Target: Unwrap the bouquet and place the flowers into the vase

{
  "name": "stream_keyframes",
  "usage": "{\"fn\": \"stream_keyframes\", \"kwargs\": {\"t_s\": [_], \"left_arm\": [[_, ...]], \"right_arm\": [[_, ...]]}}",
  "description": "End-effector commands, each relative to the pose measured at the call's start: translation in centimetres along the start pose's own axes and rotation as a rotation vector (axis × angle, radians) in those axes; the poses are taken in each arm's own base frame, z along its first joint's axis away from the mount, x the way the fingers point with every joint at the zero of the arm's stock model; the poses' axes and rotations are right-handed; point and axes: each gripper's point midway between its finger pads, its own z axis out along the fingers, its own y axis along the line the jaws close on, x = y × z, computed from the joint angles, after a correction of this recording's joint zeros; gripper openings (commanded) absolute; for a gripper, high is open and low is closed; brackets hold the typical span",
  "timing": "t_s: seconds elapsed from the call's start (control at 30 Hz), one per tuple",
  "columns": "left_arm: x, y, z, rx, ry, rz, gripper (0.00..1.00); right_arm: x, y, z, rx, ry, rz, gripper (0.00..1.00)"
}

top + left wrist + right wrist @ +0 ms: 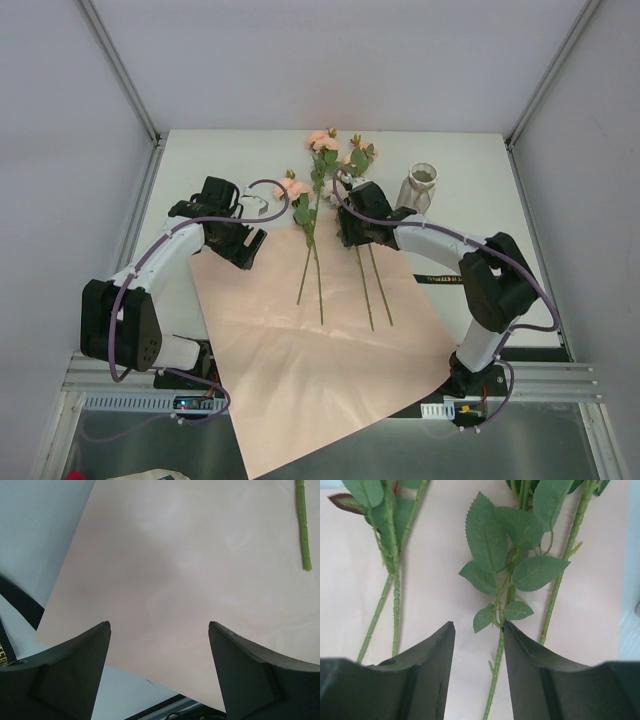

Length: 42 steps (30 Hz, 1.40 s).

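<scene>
right claw (479,625) parted astride one green stem (496,670); left claw (159,627) released above pale pink paper sheet (175,570). peach-pink roses (318,200) lie partly on it, near off-white ceramic vase (421,187). risk: closing snags leaves, stem slips.

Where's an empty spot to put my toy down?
The near half of the pink paper, below the stem ends, is bare. So is the far left corner of the table, behind the left arm. Crowded: the far middle, where flowers, right pincer and vase sit close.
</scene>
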Motion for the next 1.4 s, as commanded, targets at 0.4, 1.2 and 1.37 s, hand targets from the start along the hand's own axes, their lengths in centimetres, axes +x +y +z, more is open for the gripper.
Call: {"fn": "stream_keyframes", "kwargs": {"t_s": [0.4,1.2,1.37], "left_arm": [[-0.3,0.2,-0.5,-0.008,-0.017,0.017,0.79],[-0.4,0.3,-0.7,-0.012,-0.016,0.020,0.79],[-0.4,0.4,-0.8,-0.017,-0.017,0.022,0.79]], "right_arm": [[0.0,-1.2,0.3,0.053,-0.005,-0.022,0.42],[-1.1,-0.5,2.0,0.039,-0.002,-0.023,0.01],[-5.5,0.7,-2.1,-0.011,-0.145,0.012,0.01]]}}
